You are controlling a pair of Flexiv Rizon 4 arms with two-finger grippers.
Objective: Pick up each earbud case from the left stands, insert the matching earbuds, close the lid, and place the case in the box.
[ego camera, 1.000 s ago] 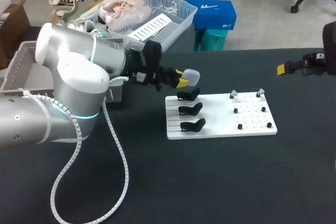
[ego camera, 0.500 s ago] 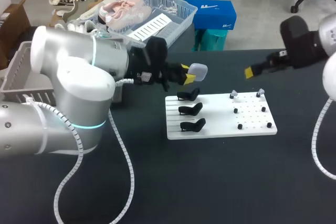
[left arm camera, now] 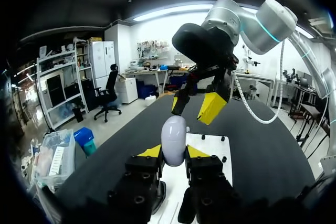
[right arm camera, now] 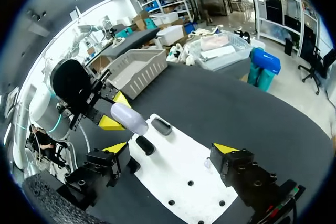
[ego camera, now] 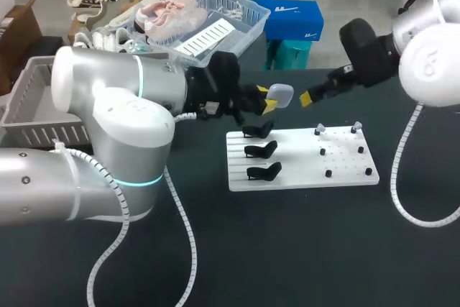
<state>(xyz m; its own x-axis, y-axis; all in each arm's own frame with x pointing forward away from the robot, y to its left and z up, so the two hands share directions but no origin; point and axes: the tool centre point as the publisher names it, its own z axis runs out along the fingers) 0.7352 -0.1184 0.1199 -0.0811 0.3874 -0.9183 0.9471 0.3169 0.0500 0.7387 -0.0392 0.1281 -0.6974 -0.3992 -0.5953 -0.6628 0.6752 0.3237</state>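
1. Pinching a pale lavender earbud case between its yellow-tipped fingers, the left gripper holds it in the air over the far edge of a white board, above the farthest stand.
2. The right gripper hangs just beside the case with its fingers spread wide and gripping nothing; the case lies ahead of them, apart from both tips.
3. Three black stands form a column on the board's left part, on the dark surface.
4. Two small pale earbuds sit on pegs along the board's far edge, towards its right end.
5. A grey slatted box rests at the surface's left edge, well apart from the board.
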